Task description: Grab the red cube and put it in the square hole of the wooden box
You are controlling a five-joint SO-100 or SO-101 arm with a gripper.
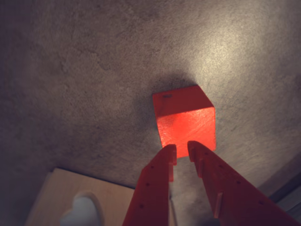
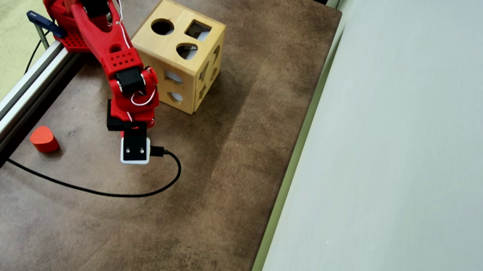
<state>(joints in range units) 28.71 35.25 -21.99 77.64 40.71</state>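
- In the wrist view, the red cube (image 1: 186, 117) is sitting on the brown table (image 1: 94, 70), just past the fingertips of the gripper (image 1: 182, 151).
- The two red fingers (image 1: 155, 188) are standing slightly apart with a narrow gap between their tips, and nothing is sitting between them; the tips are overlapping the cube's near lower edge, though whether they are touching it is hard to tell.
- A corner of the wooden box (image 1: 61, 197) is showing at the lower left of the wrist view, with a pale heart-like cutout (image 1: 82, 209) in its face.
- In the overhead view, the wooden box (image 2: 164, 50) is standing on the table (image 2: 214, 175) just beside the red arm (image 2: 112, 53).
- Its top face is carrying three openings: a round hole (image 2: 162, 26), the square hole (image 2: 198, 30) and a rounded teardrop-like hole (image 2: 186, 51).
- What is lying inside the box cannot be made out; most of the holes are showing pale grey-white.
- The cube is hiding beneath the arm in the overhead view.
- An orange-red block (image 2: 44, 139) with a rounded side is resting near the table's left edge, well apart from the box.
- A black cable (image 2: 112, 192) is curving across the table from the wrist camera (image 2: 135, 150).
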